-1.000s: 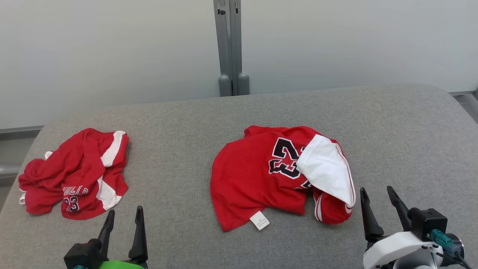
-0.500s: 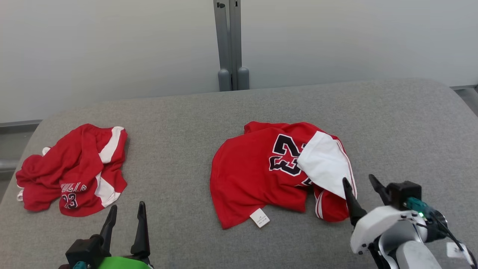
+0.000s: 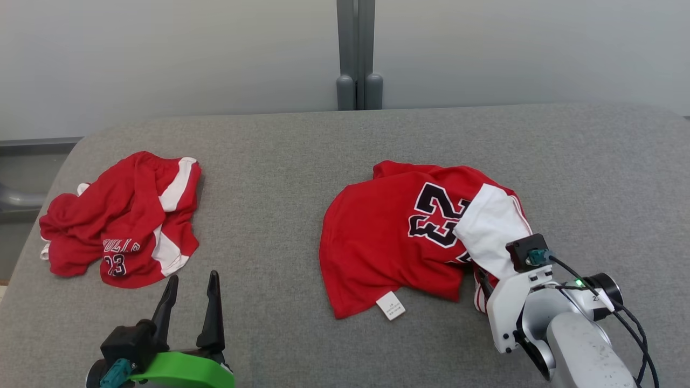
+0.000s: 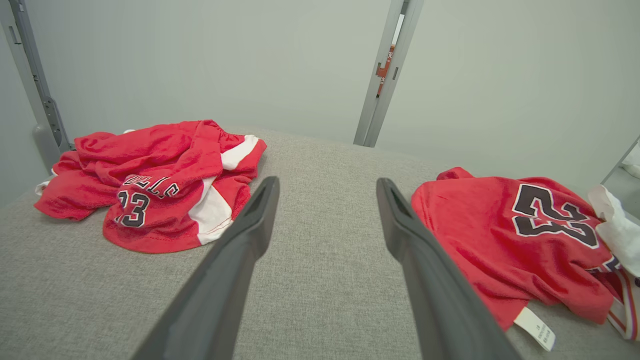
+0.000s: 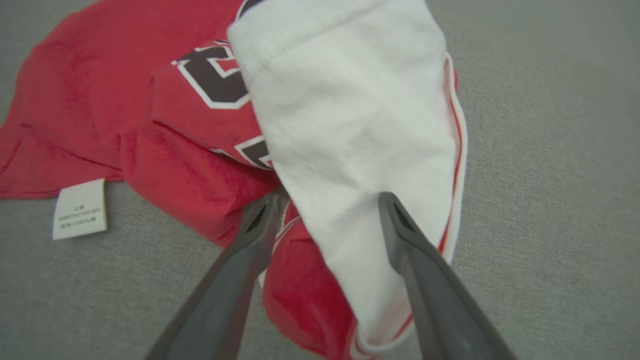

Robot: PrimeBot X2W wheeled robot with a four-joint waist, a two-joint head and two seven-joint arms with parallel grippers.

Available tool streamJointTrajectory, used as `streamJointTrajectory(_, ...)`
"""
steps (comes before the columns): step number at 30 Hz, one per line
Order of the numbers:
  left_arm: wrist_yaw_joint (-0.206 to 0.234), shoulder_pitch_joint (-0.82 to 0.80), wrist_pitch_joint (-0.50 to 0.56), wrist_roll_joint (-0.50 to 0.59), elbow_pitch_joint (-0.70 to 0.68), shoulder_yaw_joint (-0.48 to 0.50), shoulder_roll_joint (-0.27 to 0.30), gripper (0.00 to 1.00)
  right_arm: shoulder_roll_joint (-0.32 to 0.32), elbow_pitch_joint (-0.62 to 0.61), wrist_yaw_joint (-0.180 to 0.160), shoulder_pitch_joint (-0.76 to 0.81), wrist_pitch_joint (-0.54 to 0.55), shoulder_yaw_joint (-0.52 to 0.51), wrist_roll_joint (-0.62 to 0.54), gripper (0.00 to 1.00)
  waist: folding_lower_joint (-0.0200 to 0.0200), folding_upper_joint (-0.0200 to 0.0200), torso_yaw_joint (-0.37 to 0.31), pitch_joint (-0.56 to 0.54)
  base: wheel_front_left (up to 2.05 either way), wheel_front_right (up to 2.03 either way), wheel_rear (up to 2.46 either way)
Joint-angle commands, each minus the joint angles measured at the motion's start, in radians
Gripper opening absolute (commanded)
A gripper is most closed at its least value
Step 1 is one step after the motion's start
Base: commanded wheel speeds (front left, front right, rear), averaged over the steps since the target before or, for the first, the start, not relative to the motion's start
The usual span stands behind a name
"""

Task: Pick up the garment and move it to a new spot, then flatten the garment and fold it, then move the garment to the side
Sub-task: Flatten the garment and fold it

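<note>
The garment point(image 3: 388, 237) is a crumpled red jersey with a dark "23", lying right of the middle of the grey padded table point(image 3: 302, 140). A white flap point(image 3: 488, 229) is folded over its right side. My right gripper point(image 5: 330, 197) is open and tilted down over the near end of that white flap point(image 5: 350, 115), one finger on each side of it. The jersey point(image 5: 190, 125) also has a white label point(image 5: 80, 207) at its near hem. My left gripper point(image 3: 193, 280) stands open at the lower left, holding nothing; the jersey point(image 4: 500, 240) lies to its right.
A second red garment, shorts point(image 3: 124, 221) with white stripes and a "23", is bunched at the table's left end and also seen as shorts point(image 4: 150, 180). A grey post point(image 3: 356, 54) stands behind the far edge against a pale wall.
The head camera has shifted. My right gripper has moved forward and left from the bare cushion onto the jersey's white flap and stays open. My left gripper has hardly moved.
</note>
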Motion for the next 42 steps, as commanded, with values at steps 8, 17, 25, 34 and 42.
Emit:
streamJointTrajectory(8, 0.007, -0.047, -0.001, 0.003, 0.009, -0.019, 0.001, 1.0, -0.011, 0.061, 0.0, -0.057, -0.031, -0.019, -0.028, 0.0, 0.0, 0.0, 0.017, 0.014, 0.0, 0.0, 0.0)
streamJointTrajectory(17, 0.005, -0.053, -0.001, 0.01, 0.017, -0.018, 0.001, 1.0, 0.022, -0.006, 0.0, -0.15, -0.089, 0.02, 0.035, 0.0, 0.0, 0.0, 0.002, 0.009, 0.0, 0.0, 0.0)
streamJointTrajectory(25, 0.002, -0.066, -0.001, 0.016, 0.023, -0.014, 0.001, 1.0, 0.032, -0.056, 0.0, -0.388, -0.074, 0.235, 0.268, 0.0, 0.0, 0.0, -0.018, 0.02, 0.0, 0.0, 0.0)
streamJointTrajectory(34, -0.001, -0.075, -0.001, 0.005, 0.016, -0.046, 0.001, 1.0, 0.033, -0.011, 0.0, -0.701, -0.188, 0.401, 0.568, 0.0, 0.0, 0.0, 0.012, 0.036, 0.0, 0.0, 0.0)
streamJointTrajectory(42, 0.0, -0.069, -0.001, 0.002, 0.001, -0.053, 0.001, 1.0, 0.031, 0.106, 0.0, -0.943, -0.365, 0.365, 0.671, 0.0, 0.0, 0.0, 0.021, 0.046, 0.0, 0.0, 0.0)
